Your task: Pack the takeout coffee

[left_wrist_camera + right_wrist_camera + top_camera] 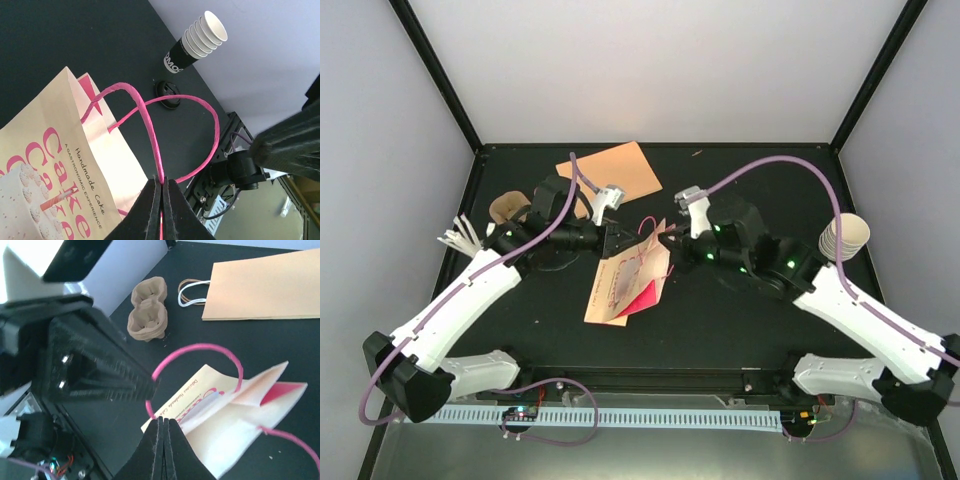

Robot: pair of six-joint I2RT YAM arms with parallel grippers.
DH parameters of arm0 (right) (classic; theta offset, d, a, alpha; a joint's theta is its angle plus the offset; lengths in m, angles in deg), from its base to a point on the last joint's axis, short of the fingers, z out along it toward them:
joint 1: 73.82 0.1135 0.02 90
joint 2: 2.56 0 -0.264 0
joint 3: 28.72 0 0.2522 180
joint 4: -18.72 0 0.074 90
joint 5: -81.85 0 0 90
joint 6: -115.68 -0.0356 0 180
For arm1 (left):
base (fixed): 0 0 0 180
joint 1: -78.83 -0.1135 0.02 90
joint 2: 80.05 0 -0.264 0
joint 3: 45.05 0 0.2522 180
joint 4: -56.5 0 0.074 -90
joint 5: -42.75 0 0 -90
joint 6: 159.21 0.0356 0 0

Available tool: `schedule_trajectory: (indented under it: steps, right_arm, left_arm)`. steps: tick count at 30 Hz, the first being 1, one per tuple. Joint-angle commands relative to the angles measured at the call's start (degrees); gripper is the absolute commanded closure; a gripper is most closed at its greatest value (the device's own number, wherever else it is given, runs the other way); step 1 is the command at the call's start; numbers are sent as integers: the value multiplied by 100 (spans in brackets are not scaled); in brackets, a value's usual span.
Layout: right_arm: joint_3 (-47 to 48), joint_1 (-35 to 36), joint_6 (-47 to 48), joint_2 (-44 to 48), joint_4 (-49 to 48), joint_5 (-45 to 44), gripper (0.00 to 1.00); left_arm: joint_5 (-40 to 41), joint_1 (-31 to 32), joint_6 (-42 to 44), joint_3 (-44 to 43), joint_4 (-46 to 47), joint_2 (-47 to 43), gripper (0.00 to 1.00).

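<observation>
The takeout coffee (845,238) is a nested stack of cream ribbed cups (197,42) with a dark lower part, standing at the table's right edge, far from both grippers. A cream cake bag (620,285) with pink handles lies mid-table. My left gripper (160,181) is shut on one pink handle (147,125), just above the bag's top (620,240). My right gripper (164,421) is shut at the bag's mouth (665,245). The same pink handle (200,346) runs down to its tips. I cannot tell whether it is pinched.
A brown pulp carrier (508,208) and white sticks (460,238) sit at the left. A flat orange-brown paper bag (610,172) lies at the back. A black lid (167,90) rests near the cups. Grey walls close in the table.
</observation>
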Motion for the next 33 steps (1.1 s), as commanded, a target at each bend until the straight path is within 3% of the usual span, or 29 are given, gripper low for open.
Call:
schedule_trajectory:
  steps: [1,8,13,22,28,33]
  right_arm:
    - [283,-28,-766,-617,-102,-426,99]
    - [211,-28,-1526,-1238,324,-832,99]
    - [-417,-33,-1802,-1287,-90,-512,99]
    - [-730,-75,-2686,-1656,-225,-170,99]
    - [-1288,-428,-3178,-1580,-1024,893,99]
    - [-1359,-489,-3173,-1630,-1251,1259,99]
  left_arm:
    - [-125,71,-129,46,263,-78,98]
    - [-79,107,-337,232,562,-272,98]
    - [-126,178,-422,334,812,-302,98]
    - [-159,440,-537,439,1184,-302,99]
    - [-164,555,-590,539,1419,-391,99]
    - [-211,612,-539,565,1485,-424,98]
